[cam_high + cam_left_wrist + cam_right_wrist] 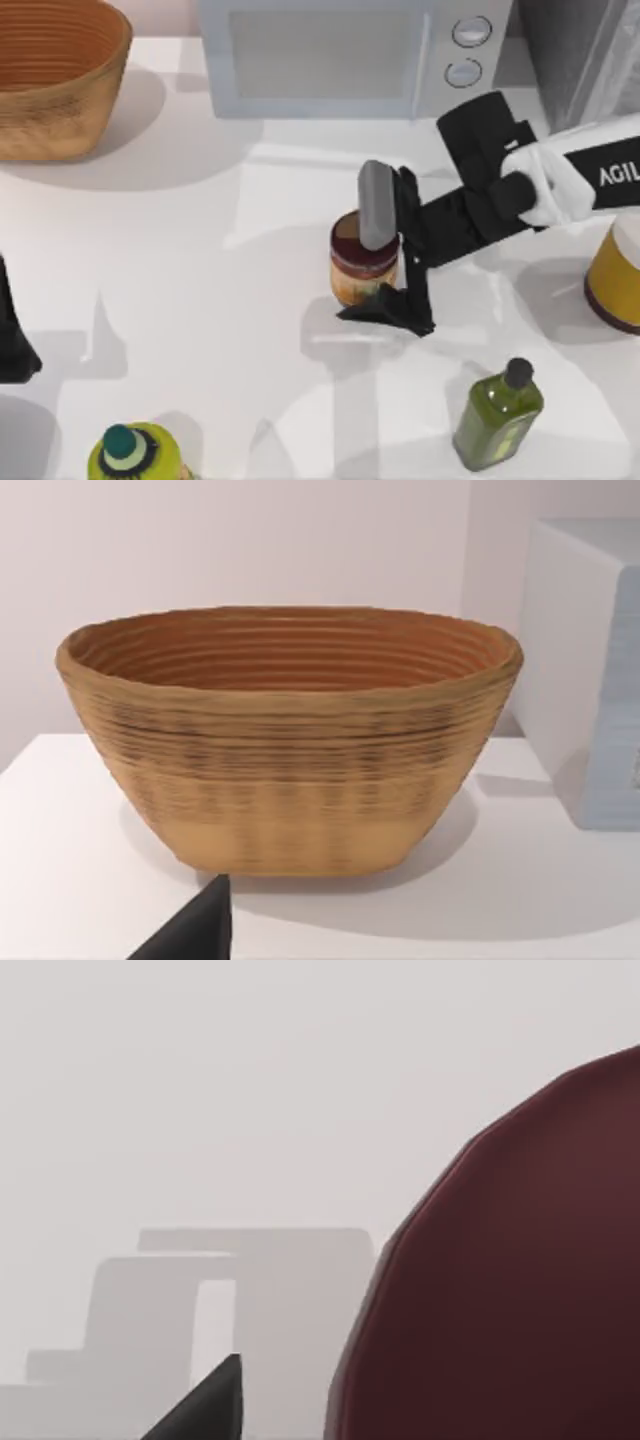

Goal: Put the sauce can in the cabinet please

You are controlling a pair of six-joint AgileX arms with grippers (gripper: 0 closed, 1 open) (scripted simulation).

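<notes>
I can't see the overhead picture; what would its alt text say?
The right gripper straddles the sauce can mid-table, in front of a microwave. A basket sits far left, an oil bottle near right.

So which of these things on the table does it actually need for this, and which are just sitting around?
Needed:
- small maroon-topped sauce can with orange label
- dark grey speckled cabinet
- right arm's black tool, around the can

Just lying about:
- woven brown basket
- light grey microwave with two knobs
- green oil bottle
- large yellow can with white top
- green-capped yellow bottle
</notes>
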